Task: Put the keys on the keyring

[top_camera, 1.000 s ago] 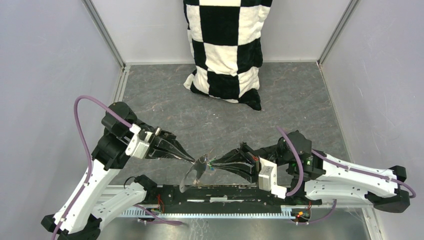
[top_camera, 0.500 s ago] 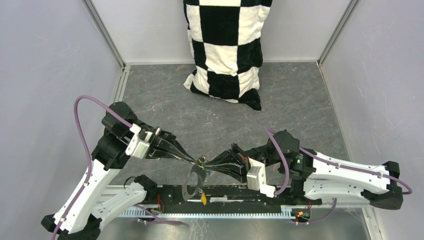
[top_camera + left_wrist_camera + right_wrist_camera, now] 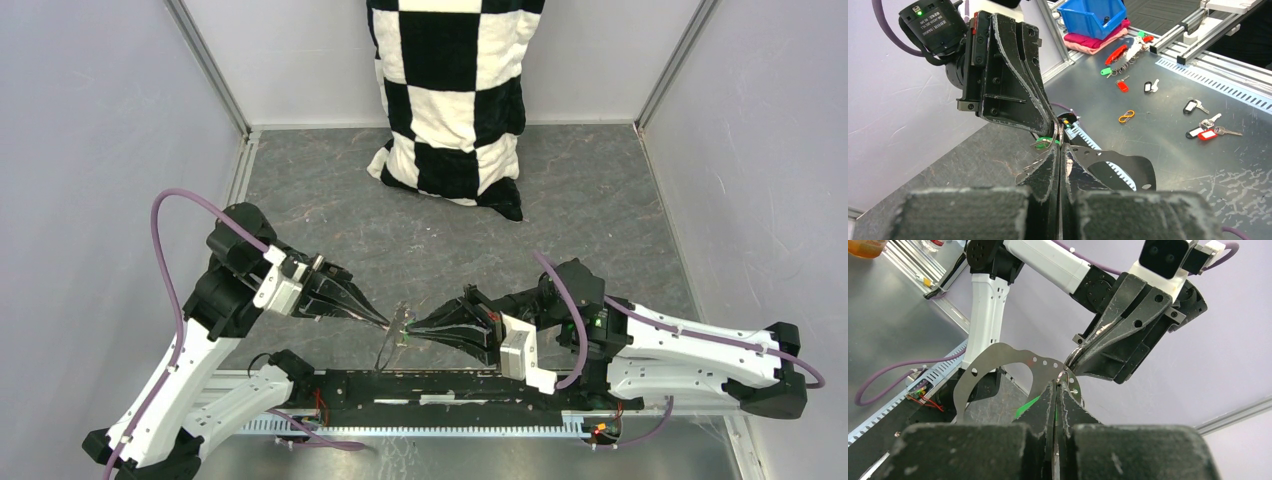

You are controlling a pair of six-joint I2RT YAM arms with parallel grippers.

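Overhead, the left gripper and right gripper meet tip to tip above the near edge of the table, with the keyring dangling beneath them. Left wrist: its jaws are pinched closed on the keyring. Right wrist: its jaws are closed on the green key.

My left gripper and right gripper meet tip to tip at the lower middle, blocking each other. The checkered cloth fills the top middle. The grey table between is open.
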